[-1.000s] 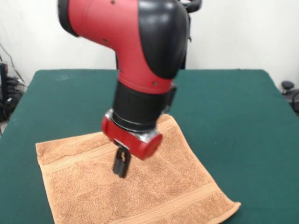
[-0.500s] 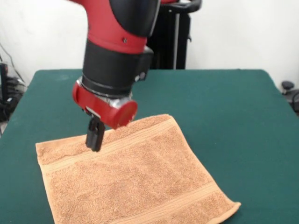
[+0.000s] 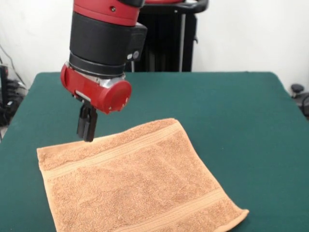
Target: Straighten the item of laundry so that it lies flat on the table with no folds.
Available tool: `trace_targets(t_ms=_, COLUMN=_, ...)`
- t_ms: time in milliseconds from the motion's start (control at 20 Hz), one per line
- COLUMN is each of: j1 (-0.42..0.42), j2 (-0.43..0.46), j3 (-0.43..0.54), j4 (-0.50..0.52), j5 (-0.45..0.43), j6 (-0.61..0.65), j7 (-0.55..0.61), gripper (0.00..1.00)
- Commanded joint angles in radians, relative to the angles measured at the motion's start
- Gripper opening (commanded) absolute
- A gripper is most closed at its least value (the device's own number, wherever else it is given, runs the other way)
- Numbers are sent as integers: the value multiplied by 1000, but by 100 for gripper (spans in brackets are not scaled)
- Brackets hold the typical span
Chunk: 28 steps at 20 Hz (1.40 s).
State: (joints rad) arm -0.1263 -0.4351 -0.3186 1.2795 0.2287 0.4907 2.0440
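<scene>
**Towel flat on the green table, gripper above its far edge**

Towel is what we see first: an orange-tan square of terry cloth, spread open on the green table. It lies in the lower left part of the picture, turned a little so that its edges run at a slant to the table sides. We see a woven band near the far edge and another one near the close edge. The lower side of the cloth is cut by the picture border, so we cannot see it whole. At the lower right corner, the tip of the cloth lifts up a little from the table. The rest of the surface looks smooth, with no fold on it.

The red and black arm comes down from above on the left. The gripper hangs over the far edge of the towel. Its black fingers stand pressed together, with no gap that we can see, and they hold nothing. The tips do not touch the cloth.
</scene>
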Motion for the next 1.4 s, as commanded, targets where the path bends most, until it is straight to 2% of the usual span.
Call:
trace_targets(t_ms=50, j1=-11, j2=-16, j3=180, j4=260, j5=-53, j6=-2, j7=-20, gripper=0)
trace_targets(t_ms=350, j1=-30, j2=-19, j3=215, j4=311, j5=-82, j6=-73, j7=23, gripper=0)
trace_targets(t_ms=850, j1=-76, j2=-22, j3=280, j4=363, j5=-131, j6=-124, j7=27, gripper=0)
trace_targets(t_ms=1400, j1=-49, j2=-9, j3=309, j4=397, j5=-125, j6=-189, j7=105, gripper=0)
